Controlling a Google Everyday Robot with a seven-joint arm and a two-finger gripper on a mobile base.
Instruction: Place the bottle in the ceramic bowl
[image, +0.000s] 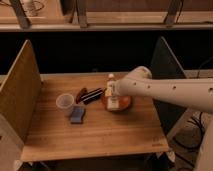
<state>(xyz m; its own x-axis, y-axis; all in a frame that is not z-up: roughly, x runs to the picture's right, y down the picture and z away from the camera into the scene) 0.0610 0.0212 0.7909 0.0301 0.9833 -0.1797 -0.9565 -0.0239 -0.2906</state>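
Observation:
The bottle (111, 94) is slim and pale with a white cap. It is held upright over the left part of the orange-red ceramic bowl (125, 104), its base in the air above the bowl. My gripper (115, 90) is at the end of the white arm that reaches in from the right. It is shut on the bottle at mid-height. The arm's end hides part of the bowl's far rim.
A translucent plastic cup (65, 102) stands left of the bowl, with a blue sponge (77, 114) in front of it. A black bar-shaped object (93, 95) and a dark red object (81, 94) lie between cup and bowl. Upright panels wall the wooden table (100, 135) left and right.

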